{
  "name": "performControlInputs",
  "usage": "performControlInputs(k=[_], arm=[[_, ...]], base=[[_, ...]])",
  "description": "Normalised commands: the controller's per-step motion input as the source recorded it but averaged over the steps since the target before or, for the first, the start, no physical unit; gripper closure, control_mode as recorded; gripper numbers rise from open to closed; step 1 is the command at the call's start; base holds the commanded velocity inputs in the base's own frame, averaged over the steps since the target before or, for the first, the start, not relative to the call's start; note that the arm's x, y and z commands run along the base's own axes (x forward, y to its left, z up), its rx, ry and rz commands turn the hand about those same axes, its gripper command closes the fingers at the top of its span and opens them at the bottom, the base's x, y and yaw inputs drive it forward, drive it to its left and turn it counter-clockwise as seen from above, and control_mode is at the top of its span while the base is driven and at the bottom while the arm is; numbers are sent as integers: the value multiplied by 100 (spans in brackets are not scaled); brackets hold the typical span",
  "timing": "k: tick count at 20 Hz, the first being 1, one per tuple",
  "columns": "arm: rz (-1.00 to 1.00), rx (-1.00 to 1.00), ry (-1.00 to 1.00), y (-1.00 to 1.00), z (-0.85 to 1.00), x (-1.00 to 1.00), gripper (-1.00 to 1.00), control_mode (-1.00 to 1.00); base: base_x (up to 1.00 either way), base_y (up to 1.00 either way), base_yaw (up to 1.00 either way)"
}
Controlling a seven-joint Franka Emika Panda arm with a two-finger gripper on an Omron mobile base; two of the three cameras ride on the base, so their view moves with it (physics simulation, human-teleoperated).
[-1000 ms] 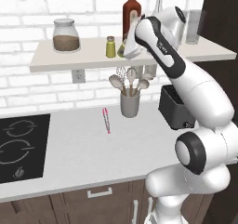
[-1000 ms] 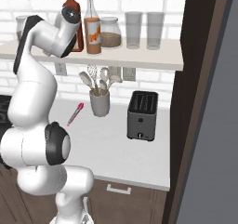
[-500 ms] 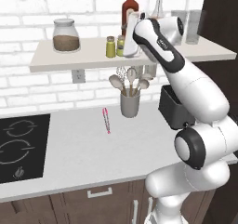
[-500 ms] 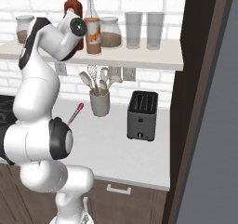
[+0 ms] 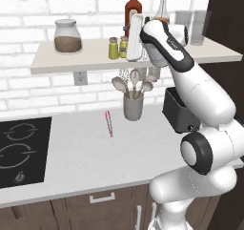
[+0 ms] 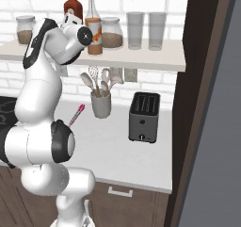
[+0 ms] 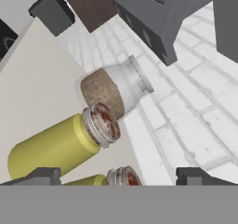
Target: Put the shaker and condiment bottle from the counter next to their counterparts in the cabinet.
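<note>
Your gripper [image 7: 118, 175] is hanging released at the cabinet [image 5: 47, 65], jaws spread wide with nothing clasped. The shaker [image 7: 90, 180] is sitting right between them, its twin [image 7: 58, 145] just beyond. It is looking light, rigid and tippy; you would be pinching its yellow-green body below the cap.

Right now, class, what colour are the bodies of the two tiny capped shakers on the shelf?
Yellow-green: both tiny cylindrical shakers; the hand view shows it best.
</note>
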Motion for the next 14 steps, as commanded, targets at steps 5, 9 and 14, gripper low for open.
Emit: performControlInputs(k=[5,9,14], arm=[[8,0,-1,0,0,2,-100,-100],[9,0,-1,0,1,0,-100,-100],[6,0,-5,-10,28,-21,-100,-100]], base=[[0,0,0],[0,0,0],[0,0,0]])
